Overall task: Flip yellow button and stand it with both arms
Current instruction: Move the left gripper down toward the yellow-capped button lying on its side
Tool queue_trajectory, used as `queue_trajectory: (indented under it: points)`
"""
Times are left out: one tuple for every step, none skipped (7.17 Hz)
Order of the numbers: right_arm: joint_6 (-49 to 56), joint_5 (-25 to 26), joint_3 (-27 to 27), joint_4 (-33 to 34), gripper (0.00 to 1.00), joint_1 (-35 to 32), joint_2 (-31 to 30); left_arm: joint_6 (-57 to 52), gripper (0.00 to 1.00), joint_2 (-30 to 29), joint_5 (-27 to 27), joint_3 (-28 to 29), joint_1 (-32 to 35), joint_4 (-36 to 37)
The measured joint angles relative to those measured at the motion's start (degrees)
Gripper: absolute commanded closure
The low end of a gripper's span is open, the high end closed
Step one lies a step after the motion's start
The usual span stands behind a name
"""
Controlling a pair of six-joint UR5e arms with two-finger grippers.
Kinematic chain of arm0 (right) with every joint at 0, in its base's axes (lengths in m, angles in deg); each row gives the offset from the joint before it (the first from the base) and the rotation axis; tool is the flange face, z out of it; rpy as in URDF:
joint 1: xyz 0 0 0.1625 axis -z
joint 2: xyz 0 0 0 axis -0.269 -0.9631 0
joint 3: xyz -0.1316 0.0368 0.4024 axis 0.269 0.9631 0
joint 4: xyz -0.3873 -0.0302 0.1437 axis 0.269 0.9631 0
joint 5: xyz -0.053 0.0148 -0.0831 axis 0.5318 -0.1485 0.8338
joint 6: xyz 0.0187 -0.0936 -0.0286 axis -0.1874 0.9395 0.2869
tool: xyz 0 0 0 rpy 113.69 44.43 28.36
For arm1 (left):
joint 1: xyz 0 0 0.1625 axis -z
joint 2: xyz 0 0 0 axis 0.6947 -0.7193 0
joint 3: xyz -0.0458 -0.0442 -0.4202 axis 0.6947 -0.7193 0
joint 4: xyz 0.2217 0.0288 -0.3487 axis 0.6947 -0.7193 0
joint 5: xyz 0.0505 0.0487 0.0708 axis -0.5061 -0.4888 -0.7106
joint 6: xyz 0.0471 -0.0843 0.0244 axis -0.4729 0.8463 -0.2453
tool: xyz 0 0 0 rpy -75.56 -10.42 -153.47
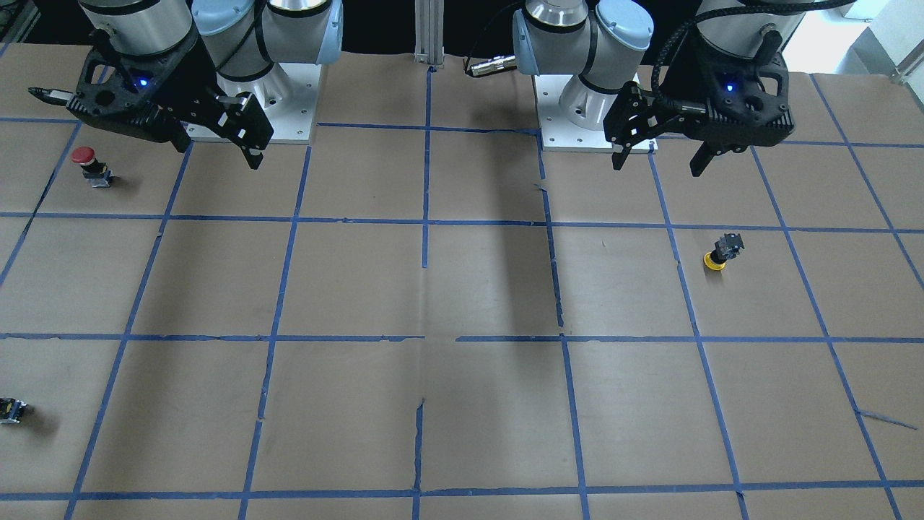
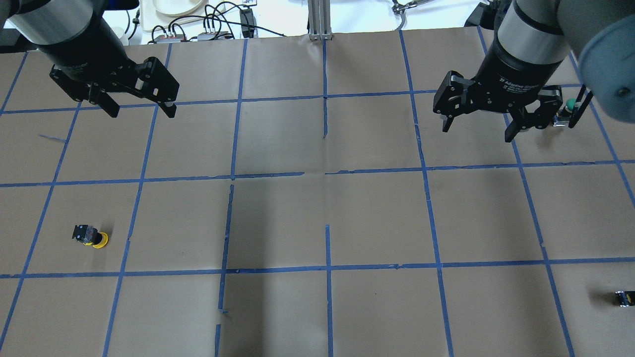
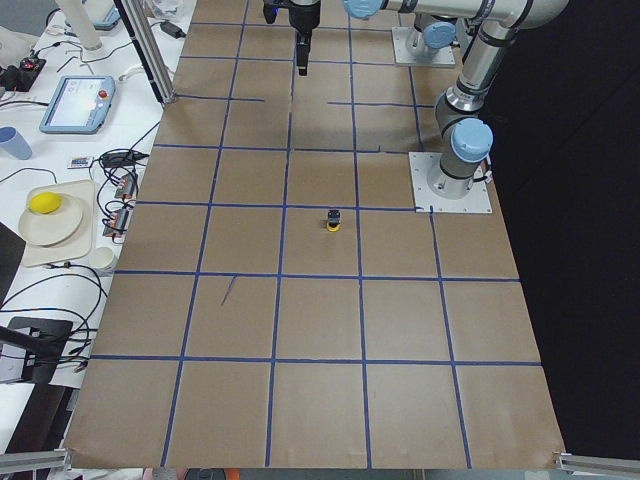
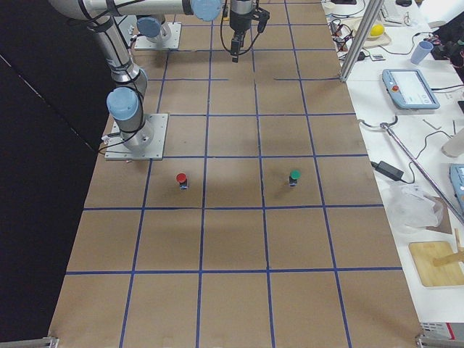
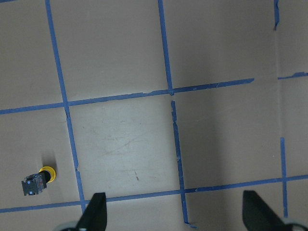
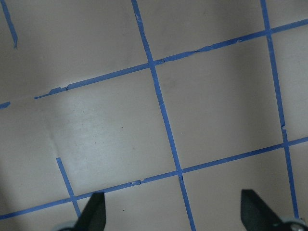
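Note:
The yellow button (image 2: 90,236) lies on its side on the brown paper, on my left half of the table, with its yellow cap toward the table's middle. It also shows in the front view (image 1: 722,253), the left side view (image 3: 334,220) and the left wrist view (image 5: 38,179). My left gripper (image 2: 142,111) hangs open and empty, well above the table and apart from the button; its fingers (image 5: 96,211) frame the wrist view. My right gripper (image 2: 476,131) is open and empty above the right half, with only paper and tape between its fingers (image 6: 94,211).
A red-capped button (image 1: 86,165) stands on my right side. A green-capped button (image 2: 570,105) stands behind the right gripper. The red-capped button's base shows at the right edge of the top view. Blue tape lines grid the paper.

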State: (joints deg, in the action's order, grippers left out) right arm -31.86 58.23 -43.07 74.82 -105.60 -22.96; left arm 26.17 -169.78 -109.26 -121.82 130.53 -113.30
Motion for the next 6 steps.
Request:
queue_trajectory:
  points:
    - [-0.06,-0.08,0.00,0.00,0.00,0.00,-0.04,0.57,0.00,0.15,0.00,-0.03,-0.02,-0.30]
    - [-0.15,-0.17,0.00,0.00,0.00,0.00,-0.08,0.89,0.00,0.44,0.01,-0.16,-0.02,-0.64]
    - [-0.16,-0.21,0.00,0.00,0.00,0.00,-0.09,1.15,0.00,0.84,0.10,-0.64,-0.06,-1.09]
    - [-0.13,-0.23,0.00,0.00,0.00,0.00,-0.09,1.32,0.00,1.47,0.30,-2.00,-0.19,-1.68]
    - [-0.11,-0.24,0.00,0.00,0.00,0.00,-0.08,1.21,0.00,2.45,0.51,-4.07,-0.56,-1.83]
    - [-0.10,-0.22,0.00,0.00,0.00,0.00,-0.09,0.88,0.00,3.40,0.45,-5.99,-1.75,-1.77]
